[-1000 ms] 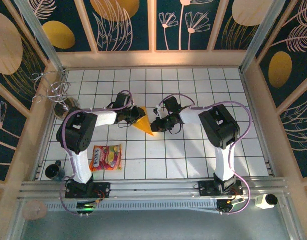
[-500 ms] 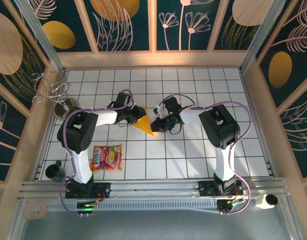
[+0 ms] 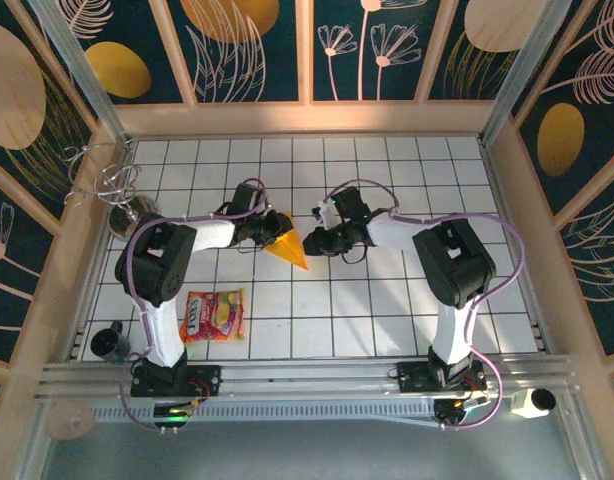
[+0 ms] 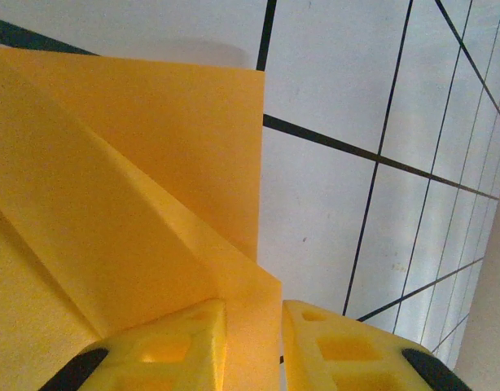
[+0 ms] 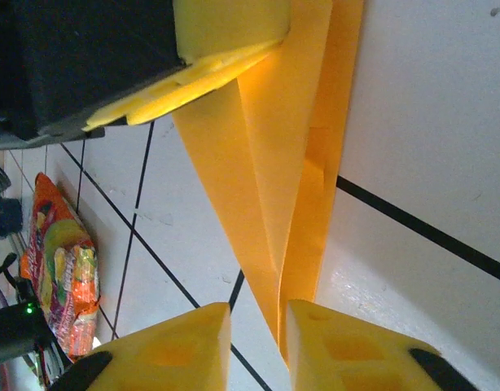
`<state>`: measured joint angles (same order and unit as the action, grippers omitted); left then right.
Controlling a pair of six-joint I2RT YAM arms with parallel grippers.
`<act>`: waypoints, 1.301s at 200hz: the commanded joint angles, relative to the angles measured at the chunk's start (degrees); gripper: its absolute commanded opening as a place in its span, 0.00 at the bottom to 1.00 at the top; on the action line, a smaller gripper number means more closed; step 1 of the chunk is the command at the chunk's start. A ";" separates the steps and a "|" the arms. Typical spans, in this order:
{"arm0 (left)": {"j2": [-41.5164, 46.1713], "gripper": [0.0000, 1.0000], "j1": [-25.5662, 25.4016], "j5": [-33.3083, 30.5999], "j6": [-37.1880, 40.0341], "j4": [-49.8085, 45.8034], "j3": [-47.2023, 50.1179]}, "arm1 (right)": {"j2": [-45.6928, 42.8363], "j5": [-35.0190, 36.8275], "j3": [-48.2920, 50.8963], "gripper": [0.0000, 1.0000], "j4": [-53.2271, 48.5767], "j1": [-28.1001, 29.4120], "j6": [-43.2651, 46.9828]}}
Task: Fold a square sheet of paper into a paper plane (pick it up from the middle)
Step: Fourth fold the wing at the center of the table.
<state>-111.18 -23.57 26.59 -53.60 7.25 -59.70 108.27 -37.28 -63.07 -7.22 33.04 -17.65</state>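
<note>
Part open at the folded paper (image 4: 144, 187) — left hand (image 4: 254, 318); right hand (image 5: 258, 319) parted.

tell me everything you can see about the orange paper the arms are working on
The orange-yellow paper is thin, plain and matte, folded into a long pointed wedge with overlapping layers and sharp diagonal creases. It seems to rest on the white tiled surface, narrow tip aimed toward the near side. The left tool has a folded edge between its yellow fingers; the right tool has its fingers parted around the narrow end, whether touching is unclear.
</note>
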 commanded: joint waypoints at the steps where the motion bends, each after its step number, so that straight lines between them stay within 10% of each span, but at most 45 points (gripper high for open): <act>1: -0.93 0.24 0.37 0.95 1.04 -0.65 -0.90 | -0.42 0.67 -2.10 0.21 0.82 1.57 -0.43; 260: -2.18 0.25 0.37 0.14 1.31 -2.06 -1.56 | 7.20 4.15 -2.41 0.14 -1.30 4.23 0.40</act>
<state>-111.94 -23.57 26.55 -53.54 6.79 -60.07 114.02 -34.02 -66.59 -7.18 37.50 -18.11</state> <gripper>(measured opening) 0.245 0.144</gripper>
